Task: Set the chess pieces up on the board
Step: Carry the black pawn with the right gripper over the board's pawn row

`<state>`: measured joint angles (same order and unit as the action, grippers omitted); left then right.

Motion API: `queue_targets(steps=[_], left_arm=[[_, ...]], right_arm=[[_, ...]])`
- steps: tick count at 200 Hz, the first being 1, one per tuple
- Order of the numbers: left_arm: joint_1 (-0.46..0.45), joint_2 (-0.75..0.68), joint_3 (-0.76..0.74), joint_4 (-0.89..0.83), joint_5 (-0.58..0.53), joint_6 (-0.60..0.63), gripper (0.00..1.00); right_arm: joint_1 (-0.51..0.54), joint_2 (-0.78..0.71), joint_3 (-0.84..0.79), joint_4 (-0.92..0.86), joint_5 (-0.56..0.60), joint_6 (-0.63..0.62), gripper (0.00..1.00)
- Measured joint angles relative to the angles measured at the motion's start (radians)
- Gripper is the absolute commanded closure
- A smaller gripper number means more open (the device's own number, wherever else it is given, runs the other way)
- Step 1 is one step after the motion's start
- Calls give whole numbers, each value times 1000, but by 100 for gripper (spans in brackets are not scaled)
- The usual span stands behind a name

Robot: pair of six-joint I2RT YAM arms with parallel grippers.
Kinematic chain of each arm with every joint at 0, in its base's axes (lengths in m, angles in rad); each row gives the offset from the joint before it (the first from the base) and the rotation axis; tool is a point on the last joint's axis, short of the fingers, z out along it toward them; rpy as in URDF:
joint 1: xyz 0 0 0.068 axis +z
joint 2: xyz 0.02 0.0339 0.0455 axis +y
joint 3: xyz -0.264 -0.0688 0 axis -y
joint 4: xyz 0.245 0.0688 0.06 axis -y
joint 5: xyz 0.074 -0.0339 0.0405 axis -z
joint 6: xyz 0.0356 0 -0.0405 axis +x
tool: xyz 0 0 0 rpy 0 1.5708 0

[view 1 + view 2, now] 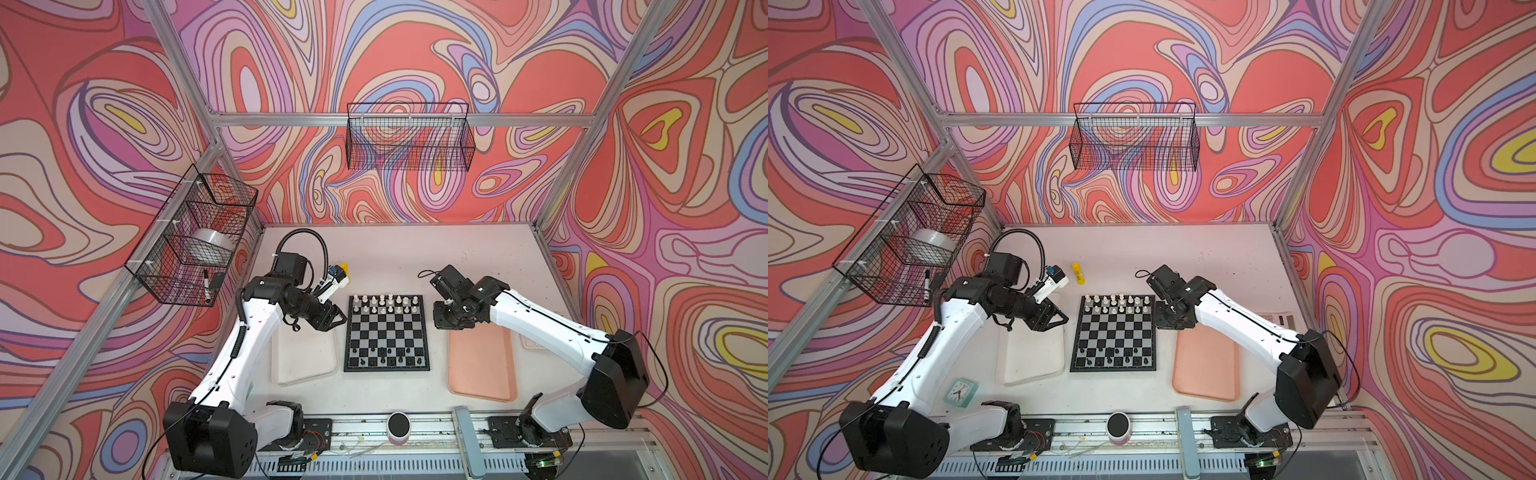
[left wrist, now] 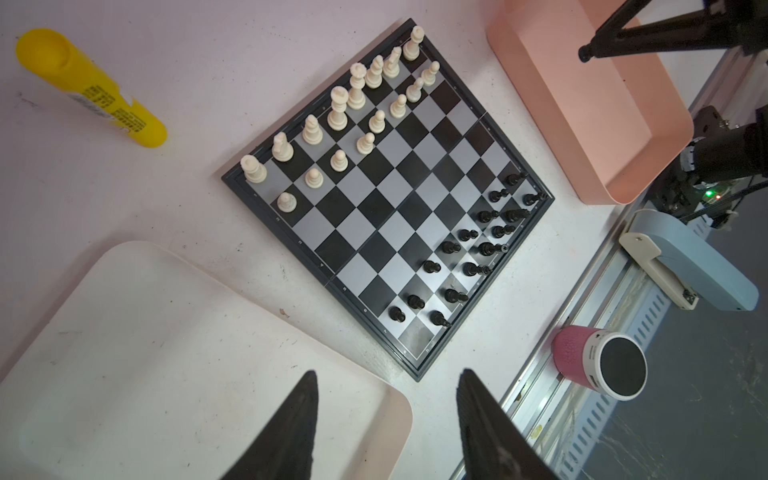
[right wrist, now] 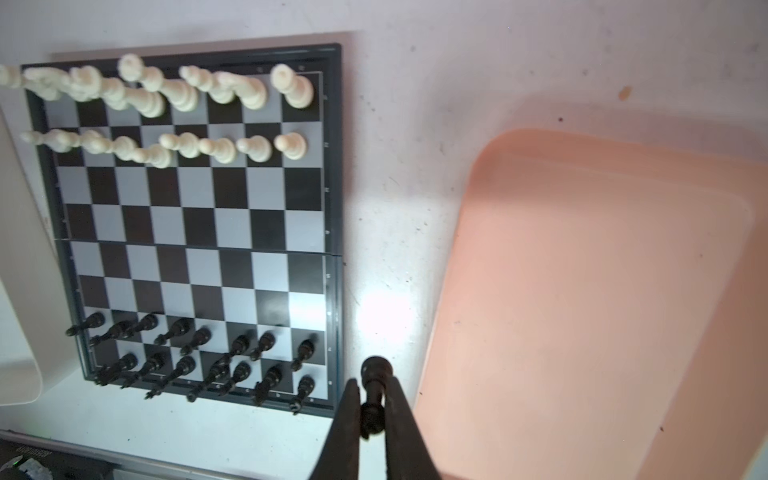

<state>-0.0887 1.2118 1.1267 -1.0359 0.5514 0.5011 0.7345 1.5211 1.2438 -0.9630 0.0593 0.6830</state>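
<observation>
The board lies in the middle of the table. Two rows of cream-white chess pieces stand along its far edge. Two rows of black chess pieces stand along its near edge. My right gripper is shut on a small black piece, held between the board's right edge and the pink tray. My left gripper hangs open and holds nothing, left of the board, over the far end of the whitish tray.
A yellow glue stick lies beyond the board's far left corner. A pink speaker and a grey-blue stapler sit on the front rail. A small clock stands by the left arm. Wire baskets hang on the walls.
</observation>
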Motion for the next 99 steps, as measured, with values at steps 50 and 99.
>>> queue_targets(steps=[50,99], left_arm=[[99,-52,-78,-9,9,53,45],[138,-67,-132,-7,28,72,45]], right_arm=[[133,129,138,-24,4,13,89],[247,262,291,-24,-9,18,88]])
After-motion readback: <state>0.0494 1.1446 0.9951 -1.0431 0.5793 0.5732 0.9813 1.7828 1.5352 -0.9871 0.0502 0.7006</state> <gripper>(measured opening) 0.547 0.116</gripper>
